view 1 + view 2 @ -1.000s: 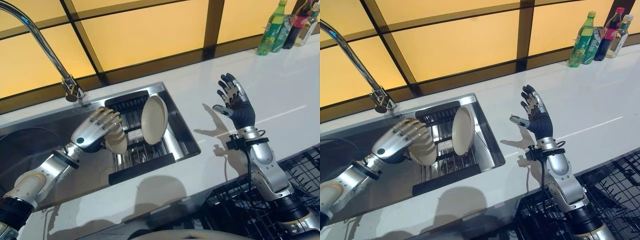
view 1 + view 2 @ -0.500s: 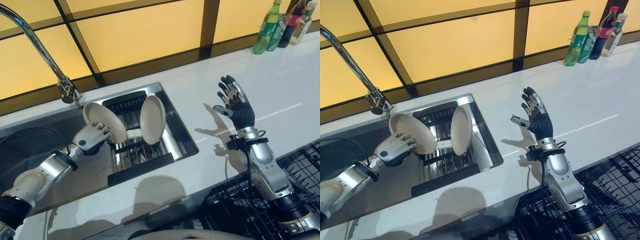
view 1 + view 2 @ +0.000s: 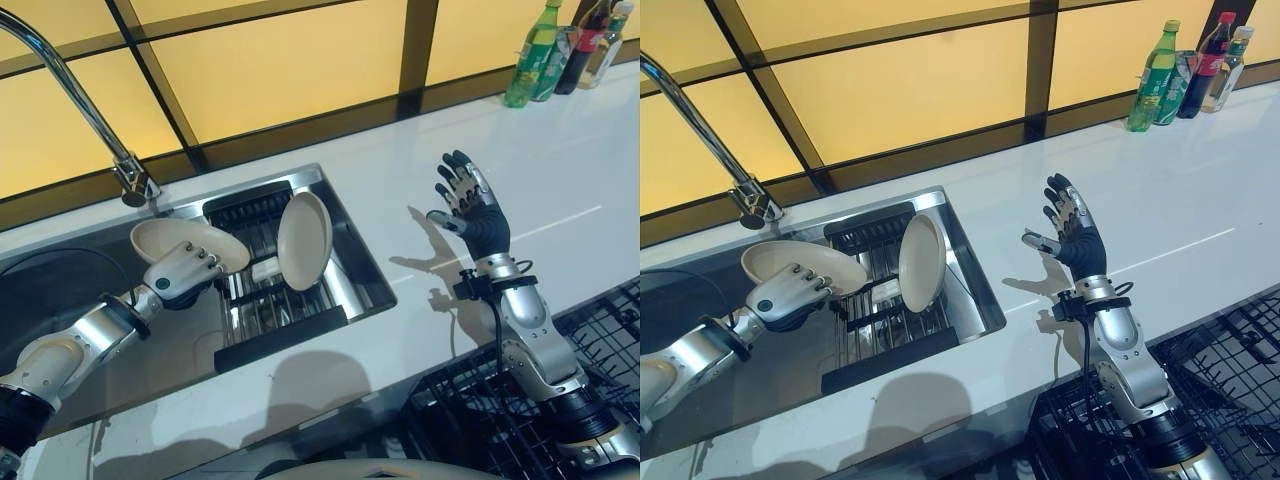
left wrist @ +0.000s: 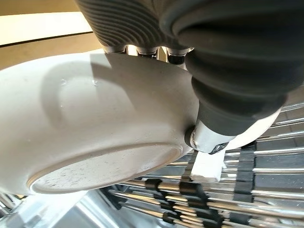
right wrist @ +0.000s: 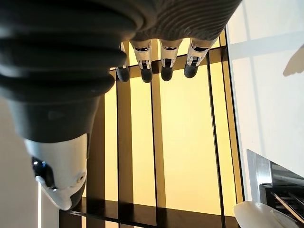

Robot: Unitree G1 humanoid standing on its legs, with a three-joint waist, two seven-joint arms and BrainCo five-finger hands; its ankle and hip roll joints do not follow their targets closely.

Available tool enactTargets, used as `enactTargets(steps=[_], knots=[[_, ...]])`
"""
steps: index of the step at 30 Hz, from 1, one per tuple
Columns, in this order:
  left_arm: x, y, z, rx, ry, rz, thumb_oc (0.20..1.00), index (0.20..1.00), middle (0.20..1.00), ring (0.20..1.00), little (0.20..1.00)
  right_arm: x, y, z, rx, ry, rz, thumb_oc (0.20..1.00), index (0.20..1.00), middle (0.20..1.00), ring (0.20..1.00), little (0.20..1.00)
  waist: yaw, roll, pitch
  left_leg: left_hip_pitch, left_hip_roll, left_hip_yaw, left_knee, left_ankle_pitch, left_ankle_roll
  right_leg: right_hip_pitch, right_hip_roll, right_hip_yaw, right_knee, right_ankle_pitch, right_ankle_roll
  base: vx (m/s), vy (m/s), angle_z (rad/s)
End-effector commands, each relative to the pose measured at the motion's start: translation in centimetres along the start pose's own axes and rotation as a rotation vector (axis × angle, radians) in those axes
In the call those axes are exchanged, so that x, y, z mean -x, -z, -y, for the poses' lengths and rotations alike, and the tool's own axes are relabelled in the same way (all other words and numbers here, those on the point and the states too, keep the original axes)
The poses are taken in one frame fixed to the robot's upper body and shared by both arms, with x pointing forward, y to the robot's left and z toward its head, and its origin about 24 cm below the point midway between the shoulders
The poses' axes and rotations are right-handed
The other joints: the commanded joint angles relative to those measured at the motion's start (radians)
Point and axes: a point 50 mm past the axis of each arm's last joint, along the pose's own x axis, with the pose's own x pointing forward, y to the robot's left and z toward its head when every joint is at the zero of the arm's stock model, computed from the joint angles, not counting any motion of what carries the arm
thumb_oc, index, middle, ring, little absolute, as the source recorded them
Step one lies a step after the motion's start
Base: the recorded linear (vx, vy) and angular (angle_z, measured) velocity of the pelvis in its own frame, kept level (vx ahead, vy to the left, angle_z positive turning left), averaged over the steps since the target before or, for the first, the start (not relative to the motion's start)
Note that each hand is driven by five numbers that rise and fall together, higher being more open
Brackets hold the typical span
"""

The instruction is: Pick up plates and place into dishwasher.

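A matt cream ceramic look is shown by the held plate (image 3: 190, 244) (its underside faintly speckled). Brushed steel is seen on the sink (image 3: 345, 230), polished metal on the faucet (image 3: 75, 85), gloss on the white counter (image 3: 560, 190).

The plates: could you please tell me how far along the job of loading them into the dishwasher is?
Nothing is loaded yet. The left robot hand holds one plate lifted over the sink. A second plate stands in the sink rack. The right robot hand waits open above the counter; the dishwasher rack awaits both.
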Motion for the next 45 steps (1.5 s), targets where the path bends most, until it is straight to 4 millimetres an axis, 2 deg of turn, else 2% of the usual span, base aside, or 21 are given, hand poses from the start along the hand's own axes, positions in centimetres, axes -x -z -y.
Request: enactTargets(steps=[1, 4, 6, 9, 14, 16, 18, 21, 28, 33, 45], knots=[[0.6, 3.9, -2.7, -0.134, -0.054, -0.096, 0.2, 0.2, 0.2, 0.2, 0.2, 0.1, -1.7, 0.2, 0.013, -0.03, 0.073, 1.0, 1.0, 1.0, 1.0, 1.0, 0.034, 0.005, -0.057, 0.031, 0.02, 0.021, 0.018, -0.105, 0.009, -0.14, -0.071, 0.005, 0.034, 0.107, 0.084, -0.02, -0.031, 0.01], [0.7, 4.6, -3.9, -0.096, -0.148, -0.141, 0.2, 0.2, 0.2, 0.2, 0.2, 0.0, -1.8, 0.2, 0.014, -0.025, 0.08, 1.0, 1.0, 1.0, 1.0, 1.0, 0.04, 0.004, -0.059, 0.03, 0.022, 0.017, 0.017, -0.104, 0.007, -0.138, -0.07, 0.0, 0.031, 0.107, 0.082, 0.0, -0.01, 0.0], [0.8, 4.9, -5.3, -0.066, -0.263, -0.168, 0.2, 0.2, 0.2, 0.2, 0.2, 0.2, -2.0, 0.2, 0.022, -0.02, 0.094, 1.0, 1.0, 1.0, 1.0, 1.0, 0.049, 0.001, -0.062, 0.028, 0.023, 0.014, 0.016, -0.104, 0.006, -0.137, -0.068, -0.005, 0.029, 0.106, 0.08, -0.02, -0.033, 0.0], [1.2, 4.7, -6.8, -0.043, -0.413, -0.169, 0.2, 0.2, 0.2, 0.2, 0.2, 0.3, -2.6, 0.2, 0.036, -0.019, 0.131, 1.0, 1.0, 1.0, 1.0, 1.0, 0.06, -0.005, -0.066, 0.025, 0.024, 0.005, 0.014, -0.105, 0.006, -0.135, -0.066, -0.012, 0.028, 0.103, 0.078, -0.03, -0.033, 0.0], [0.7, 3.5, -7.7, 0.073, -0.523, -0.129, 0.2, 0.2, 0.2, 0.2, 0.2, -0.3, -3.4, -0.3, 0.051, -0.042, 0.182, 1.0, 1.0, 1.0, 1.0, 1.0, 0.067, -0.016, -0.074, 0.025, 0.024, -0.005, 0.011, -0.107, 0.003, -0.133, -0.065, -0.02, 0.026, 0.1, 0.076, -0.02, -0.037, 0.05], [0.1, 2.9, -8.8, 0.255, -0.579, -0.094, 0.2, 0.2, 0.2, 0.2, 0.2, -0.7, -3.9, -0.9, 0.066, -0.067, 0.207, 1.0, 1.0, 1.0, 1.0, 1.0, 0.07, -0.022, -0.079, 0.025, 0.023, -0.009, 0.009, -0.107, 0.003, -0.133, -0.062, -0.021, 0.027, 0.097, 0.075, -0.02, -0.041, 0.09], [-0.4, 2.1, -10.1, 0.524, -0.618, -0.031, 0.2, 0.2, 0.2, 0.2, 0.2, -0.9, -4.3, -1.2, 0.085, -0.09, 0.226, 1.0, 1.0, 1.0, 1.0, 1.0, 0.074, -0.026, -0.081, 0.025, 0.023, -0.012, 0.009, -0.108, 0.005, -0.133, -0.059, -0.02, 0.029, 0.094, 0.073, -0.03, -0.039, 0.11], [-0.6, 0.6, -12.3, 0.766, -0.68, 0.106, 0.2, 0.2, 0.2, 0.2, 0.2, -1.0, -4.9, -1.9, 0.1, -0.137, 0.253, 1.0, 1.0, 1.0, 1.0, 1.0, 0.081, -0.031, -0.084, 0.026, 0.022, -0.021, 0.008, -0.109, 0.006, -0.13, -0.053, -0.02, 0.03, 0.091, 0.071, -0.02, -0.038, 0.03], [-0.8, -1.1, -16.1, 1.13, -0.645, 0.459, 0.2, 0.2, 0.2, 0.2, 0.2, -1.2, -6.8, -3.5, 0.165, -0.288, 0.336, 1.0, 1.0, 1.0, 1.0, 1.0, 0.081, -0.04, -0.097, 0.03, 0.023, -0.026, 0.003, -0.111, 0.002, -0.123, -0.045, -0.021, 0.024, 0.09, 0.073, -0.03, -0.045, 0.01], [-1.4, -1.6, -17.4, 1.212, -0.615, 0.6, 0.2, 0.2, 0.2, 0.2, 0.2, -1.7, -7.8, -4.5, 0.205, -0.422, 0.383, 1.0, 1.0, 1.0, 1.0, 1.0, 0.075, -0.043, -0.104, 0.033, 0.021, -0.024, 0.002, -0.113, 0.002, -0.121, -0.041, -0.013, 0.021, 0.092, 0.071, -0.04, -0.034, 0.0], [-1.7, -1.3, -18.9, 1.188, -0.588, 0.672, 0.2, 0.2, 0.2, 0.2, 0.2, -1.3, -8.7, -6.8, 0.264, -0.886, 0.352, 1.0, 1.0, 1.0, 1.0, 1.0, 0.073, -0.058, -0.119, 0.036, 0.01, -0.029, 0.009, -0.117, 0.006, -0.111, -0.036, 0.003, 0.014, 0.091, 0.066, -0.02, -0.029, 0.0]])
